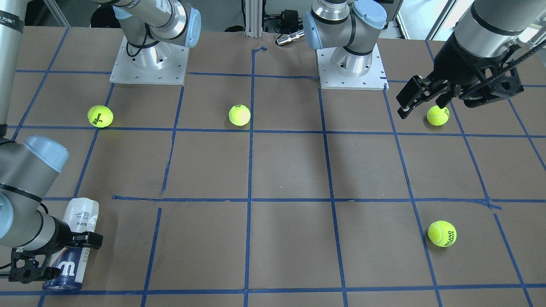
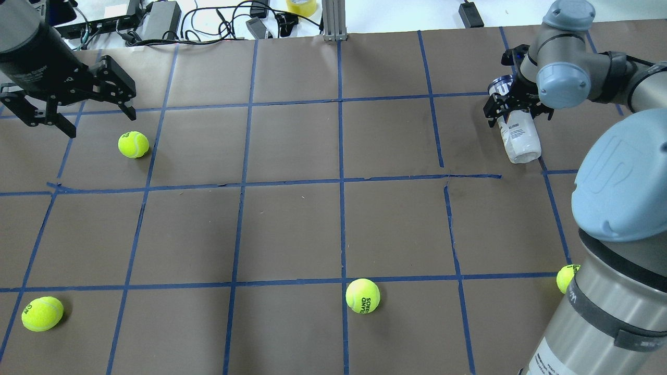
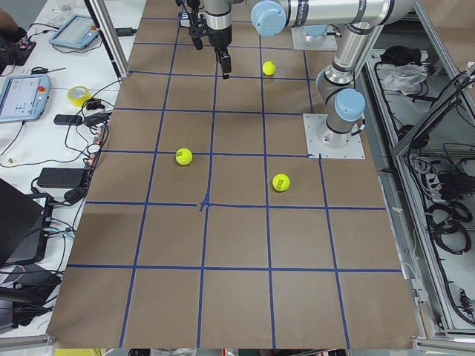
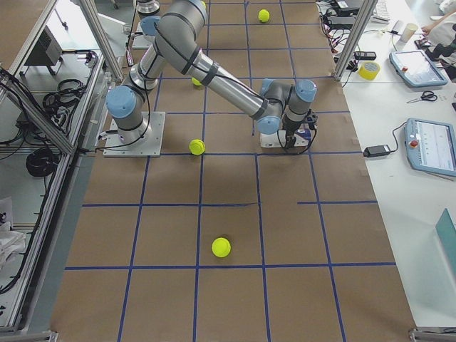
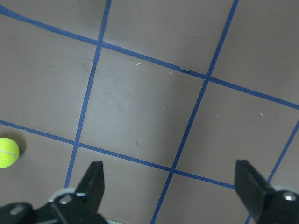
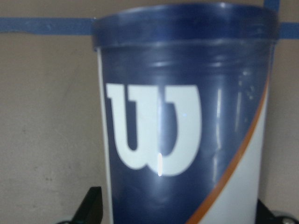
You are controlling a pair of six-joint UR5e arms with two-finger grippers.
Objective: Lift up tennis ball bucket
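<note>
Tennis ball can (image 1: pixel 70 264) sits way out at about 2 o'clock on the table in the overhead view. It looks like it's lying on its side, navy end at 12 and white end at 6. I can't tell if it's off the surface yet. The right gripper (image 6: pixel 180 210) comes down over the navy end with a finger on each side, and by the look of it they're still open.

If this were me, I'd clamp on, then go straight up and slow. The grip would be toward one end, so the long white half will probably want to droop or swivel. The plastic looks slick too, so keep the squeeze firm.

The right wrist view and the front view both show the fingers open at the can's sides. The overhead gives the tennis ball can's full lay, which the wrist view crops. The left gripper (image 2: pixel 99 124) hangs at 10 o'clock, fingers spread wide, holding nothing.
</note>
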